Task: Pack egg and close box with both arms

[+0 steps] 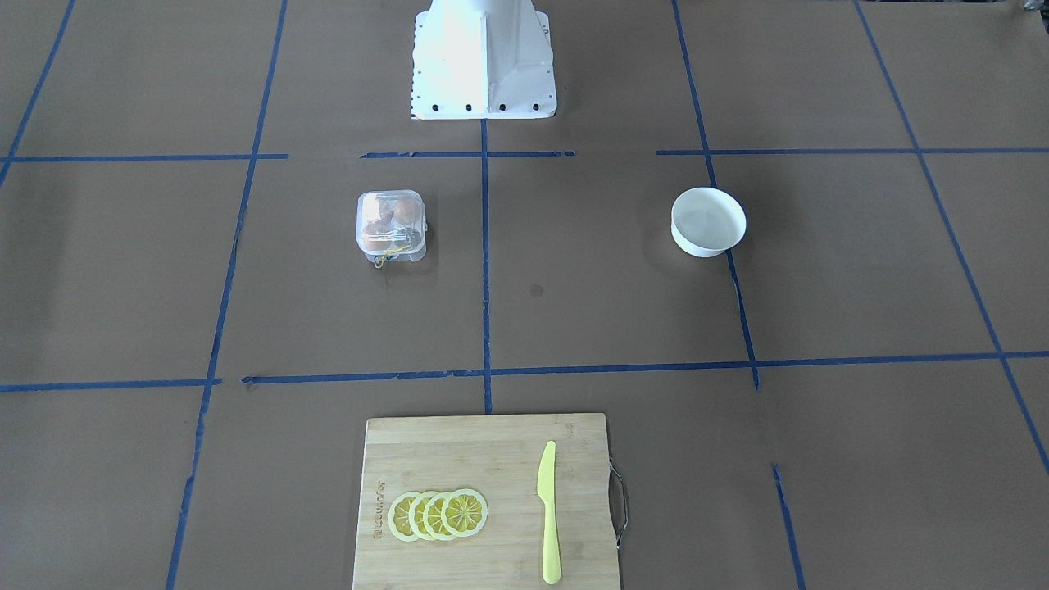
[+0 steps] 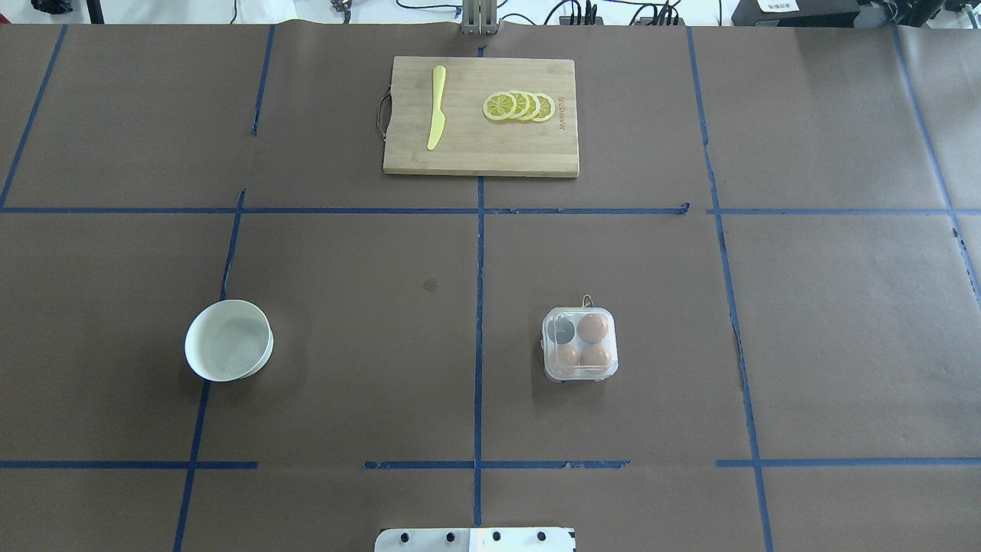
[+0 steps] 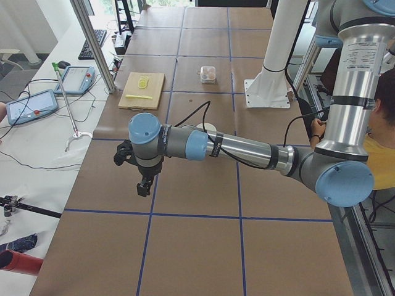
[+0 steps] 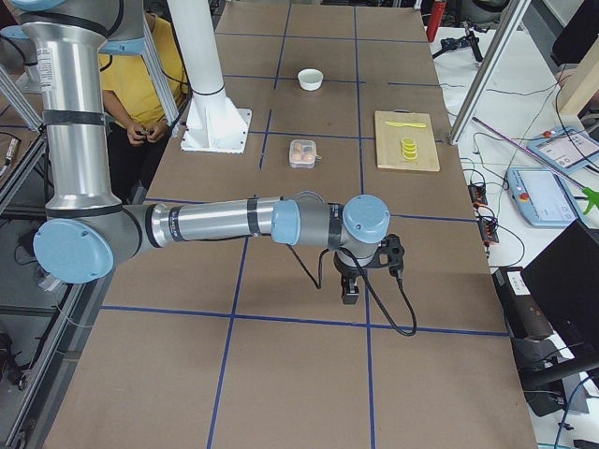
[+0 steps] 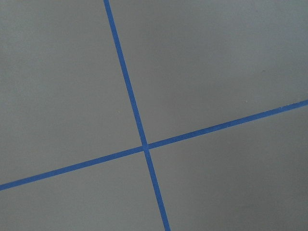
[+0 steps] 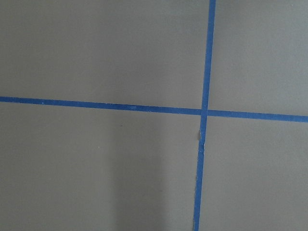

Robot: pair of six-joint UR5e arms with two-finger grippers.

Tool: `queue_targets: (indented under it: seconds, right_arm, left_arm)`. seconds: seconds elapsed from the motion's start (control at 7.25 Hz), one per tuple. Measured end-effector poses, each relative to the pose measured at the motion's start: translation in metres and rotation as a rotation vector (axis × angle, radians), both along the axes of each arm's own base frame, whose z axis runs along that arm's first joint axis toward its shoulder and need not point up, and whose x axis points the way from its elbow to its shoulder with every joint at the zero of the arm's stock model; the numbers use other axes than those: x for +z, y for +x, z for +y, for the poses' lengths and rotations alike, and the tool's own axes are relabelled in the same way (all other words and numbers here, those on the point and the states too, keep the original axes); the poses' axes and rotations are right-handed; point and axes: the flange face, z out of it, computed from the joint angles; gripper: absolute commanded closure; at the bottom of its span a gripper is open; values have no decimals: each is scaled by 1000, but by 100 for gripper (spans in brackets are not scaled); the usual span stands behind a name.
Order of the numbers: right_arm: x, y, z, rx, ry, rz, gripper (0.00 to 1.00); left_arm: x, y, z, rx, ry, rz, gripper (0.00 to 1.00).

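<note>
Sitting far from left gripper (image 3: pixel 143 187) and right gripper (image 4: pixel 350 295), whose openness I cannot tell, is the box (image 2: pixel 580 345).

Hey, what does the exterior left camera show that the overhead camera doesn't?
Only exterior left: the left arm, its end effector hanging above the table, and teach pendants beside it. Only overhead: inside the box, three eggs and one empty cell. Both: the box, and the cutting board with lemon slices and a knife.
</note>
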Motion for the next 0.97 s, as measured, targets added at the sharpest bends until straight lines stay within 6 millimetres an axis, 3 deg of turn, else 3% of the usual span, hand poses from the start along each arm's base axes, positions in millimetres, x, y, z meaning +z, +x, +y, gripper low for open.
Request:
queue_targets:
  seconds: [0.41,0.97]
  right_arm:
    - [-7,-1,-7,-3,33,1,0]
    - [-12,-1,-4,-3,51,1,0]
  left_arm:
    - [2,0,3,1,-1,1,0]
    - [-11,1,1,3,27,2,0]
